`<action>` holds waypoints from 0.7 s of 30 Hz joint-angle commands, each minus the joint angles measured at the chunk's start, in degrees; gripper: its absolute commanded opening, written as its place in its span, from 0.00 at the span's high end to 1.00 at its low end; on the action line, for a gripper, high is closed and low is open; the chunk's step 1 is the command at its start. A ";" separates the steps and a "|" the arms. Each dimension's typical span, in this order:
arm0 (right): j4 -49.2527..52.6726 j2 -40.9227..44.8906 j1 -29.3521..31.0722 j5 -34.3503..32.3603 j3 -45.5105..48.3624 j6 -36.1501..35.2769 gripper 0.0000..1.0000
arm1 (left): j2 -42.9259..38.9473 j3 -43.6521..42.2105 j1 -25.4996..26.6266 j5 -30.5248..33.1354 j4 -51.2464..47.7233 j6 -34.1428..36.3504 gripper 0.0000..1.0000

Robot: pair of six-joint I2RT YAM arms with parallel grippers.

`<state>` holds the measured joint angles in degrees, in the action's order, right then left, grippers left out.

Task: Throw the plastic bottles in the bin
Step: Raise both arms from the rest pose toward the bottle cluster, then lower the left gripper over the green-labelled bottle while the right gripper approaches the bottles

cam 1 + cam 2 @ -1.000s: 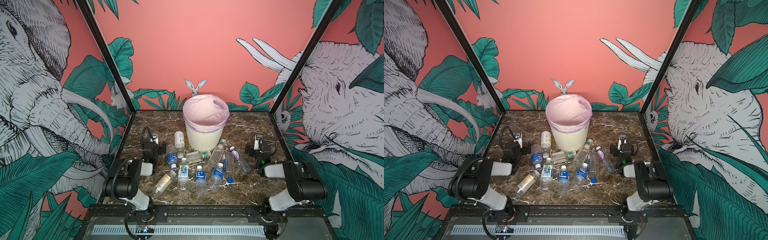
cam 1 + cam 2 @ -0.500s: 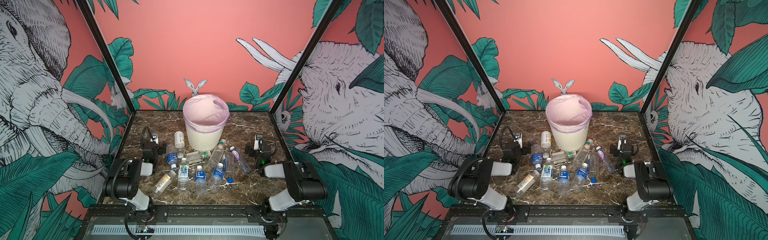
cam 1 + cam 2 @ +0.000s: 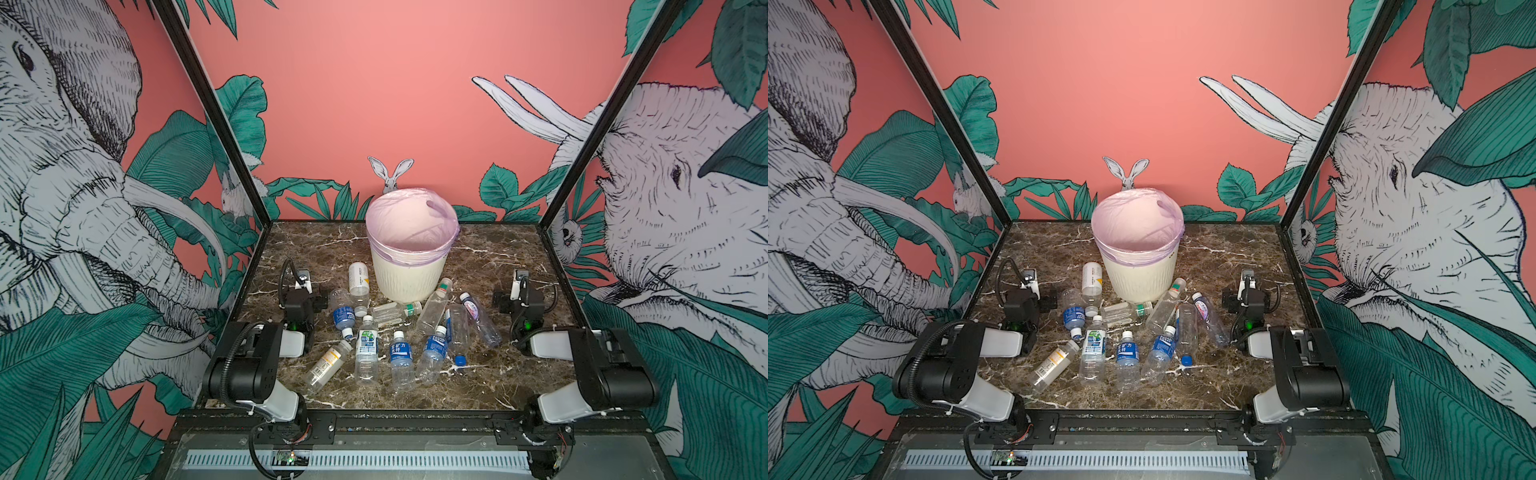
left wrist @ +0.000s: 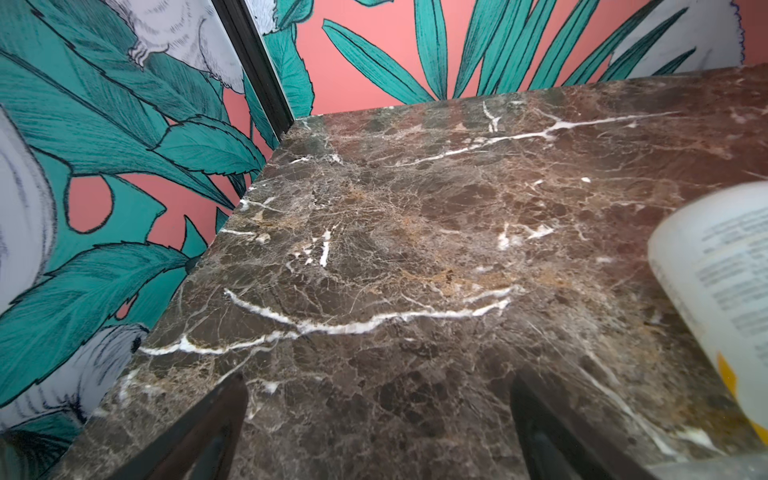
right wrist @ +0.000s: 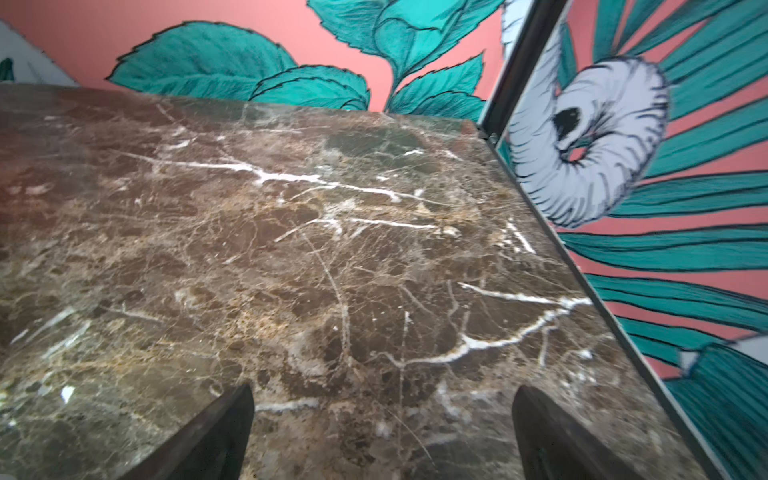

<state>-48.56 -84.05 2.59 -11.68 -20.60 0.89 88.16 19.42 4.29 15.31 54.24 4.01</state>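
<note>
marble table (image 3: 490,374): plastic bottles (image 3: 367,353) lie flat, caps mostly toward bin (image 3: 409,278); left gripper (image 4: 378,380), right gripper (image 5: 383,390) wide, empty

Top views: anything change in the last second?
Nothing visibly changed. The left gripper and right gripper stay open and empty over the marble tabletop; the plastic bottles still lie scattered in front of the bin.

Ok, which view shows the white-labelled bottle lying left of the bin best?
A top view: the white-labelled bottle lies there whole, beside the bin. Both top views show it alike. The left wrist view catches only a blurred part at its edge; the right wrist view shows none of it.
</note>
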 commanded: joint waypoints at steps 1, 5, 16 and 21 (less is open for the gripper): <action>3.49 5.43 0.12 -5.09 -1.11 1.57 0.01 | -1.76 0.17 -0.26 0.36 0.53 -0.37 0.00; 15.36 12.12 0.28 -8.63 -4.85 3.69 0.01 | -6.24 4.47 0.54 1.89 -11.05 0.10 0.00; 66.55 13.06 0.92 -17.63 -30.89 25.08 0.01 | -21.15 7.23 6.83 10.68 -21.81 3.57 0.00; 63.42 18.06 5.19 -13.90 -25.90 23.13 0.01 | -28.62 13.86 11.93 13.92 -39.73 -5.82 0.00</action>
<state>8.40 -68.29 5.45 -26.68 -48.69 21.82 63.55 28.42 14.26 25.36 27.29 3.99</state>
